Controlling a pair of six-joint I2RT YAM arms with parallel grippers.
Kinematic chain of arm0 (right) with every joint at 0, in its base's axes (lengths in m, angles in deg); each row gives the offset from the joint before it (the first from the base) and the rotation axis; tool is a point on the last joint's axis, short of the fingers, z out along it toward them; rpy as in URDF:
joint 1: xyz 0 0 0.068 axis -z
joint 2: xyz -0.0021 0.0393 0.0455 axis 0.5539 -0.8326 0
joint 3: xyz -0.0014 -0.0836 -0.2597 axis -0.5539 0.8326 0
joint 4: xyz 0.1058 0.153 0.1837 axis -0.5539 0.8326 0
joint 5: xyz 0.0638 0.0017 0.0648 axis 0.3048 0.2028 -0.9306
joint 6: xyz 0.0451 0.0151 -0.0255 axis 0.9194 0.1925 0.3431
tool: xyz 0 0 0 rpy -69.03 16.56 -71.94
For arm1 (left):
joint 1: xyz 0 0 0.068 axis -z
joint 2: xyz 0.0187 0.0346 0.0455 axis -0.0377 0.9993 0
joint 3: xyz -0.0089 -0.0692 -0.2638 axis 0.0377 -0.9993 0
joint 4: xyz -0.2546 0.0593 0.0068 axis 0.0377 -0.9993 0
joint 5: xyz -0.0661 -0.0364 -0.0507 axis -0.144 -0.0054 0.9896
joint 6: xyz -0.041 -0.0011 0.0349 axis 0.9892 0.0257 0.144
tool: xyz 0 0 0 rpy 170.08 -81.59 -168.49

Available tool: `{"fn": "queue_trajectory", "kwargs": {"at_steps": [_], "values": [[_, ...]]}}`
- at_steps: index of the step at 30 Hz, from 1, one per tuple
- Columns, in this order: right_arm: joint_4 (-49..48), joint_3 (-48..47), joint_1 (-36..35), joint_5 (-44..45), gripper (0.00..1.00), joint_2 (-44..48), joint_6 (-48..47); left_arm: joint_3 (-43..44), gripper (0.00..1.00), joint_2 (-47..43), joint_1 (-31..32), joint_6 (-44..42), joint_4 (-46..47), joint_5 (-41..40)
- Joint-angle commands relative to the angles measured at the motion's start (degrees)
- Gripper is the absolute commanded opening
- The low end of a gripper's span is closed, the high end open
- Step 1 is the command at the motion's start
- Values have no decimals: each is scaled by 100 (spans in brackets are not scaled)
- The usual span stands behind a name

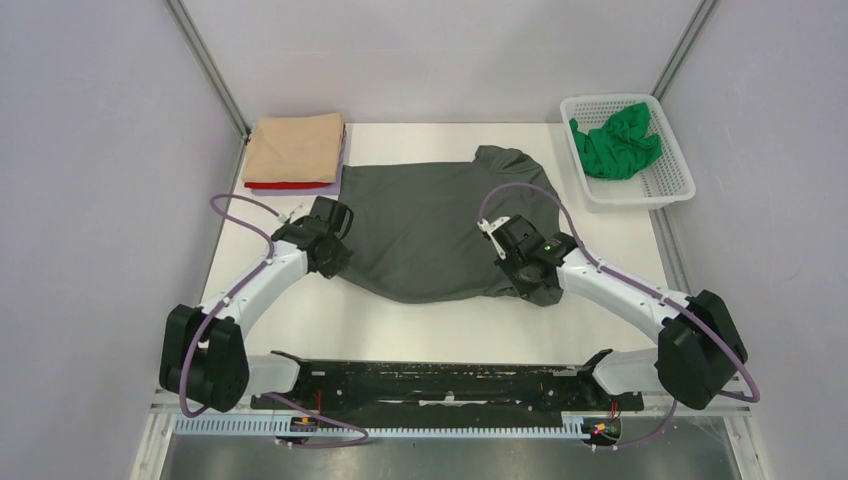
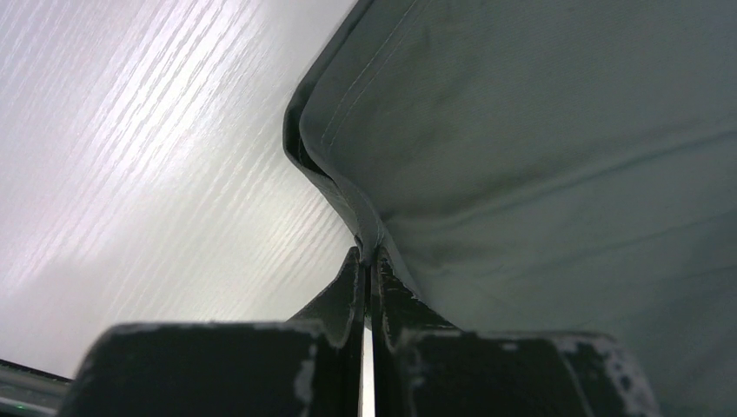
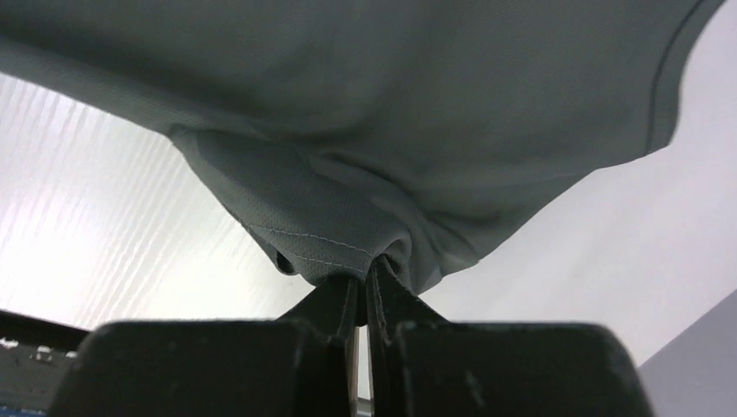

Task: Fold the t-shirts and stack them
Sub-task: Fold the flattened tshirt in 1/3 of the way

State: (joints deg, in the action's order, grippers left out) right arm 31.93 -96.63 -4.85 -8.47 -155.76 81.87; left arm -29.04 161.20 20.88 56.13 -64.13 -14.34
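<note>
Desk (image 1: 300, 320): grey tee (image 1: 430, 225) spread at centre, pinched at its 9 and 4 o'clock edges, probably so both sides fold over together. Folded tan tee (image 1: 295, 145) on red tee (image 1: 280, 185), 10 o'clock; green tee (image 1: 615, 140) crumpled in basket (image 1: 670, 185), 2 o'clock. Left tool (image 2: 369, 256) and right tool (image 3: 369, 269) each clamp grey cloth, which only the wrist views confirm; only the overhead view shows the stack and basket.

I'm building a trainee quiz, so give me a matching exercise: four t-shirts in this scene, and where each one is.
Things:
1. dark grey t-shirt
2. green t-shirt
3. tan t-shirt
4. red t-shirt

Places:
A. crumpled in the white basket
B. under the tan one, only an edge showing
C. top of the folded stack
D. spread out, pinched by the left gripper and right gripper

Pairs: 1-D, 2-A, 3-C, 4-B
</note>
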Motion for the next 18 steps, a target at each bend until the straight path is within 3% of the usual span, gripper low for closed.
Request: {"fn": "queue_trajectory", "kwargs": {"at_steps": [1,18], "values": [[-428,-371,272,348,0,-52,-348,483,2,162,-45,-103,55,-354],[-608,-1746,1082,359,0,-1143,-1438,1606,2,1321,-446,-50,-104,-417]]}}
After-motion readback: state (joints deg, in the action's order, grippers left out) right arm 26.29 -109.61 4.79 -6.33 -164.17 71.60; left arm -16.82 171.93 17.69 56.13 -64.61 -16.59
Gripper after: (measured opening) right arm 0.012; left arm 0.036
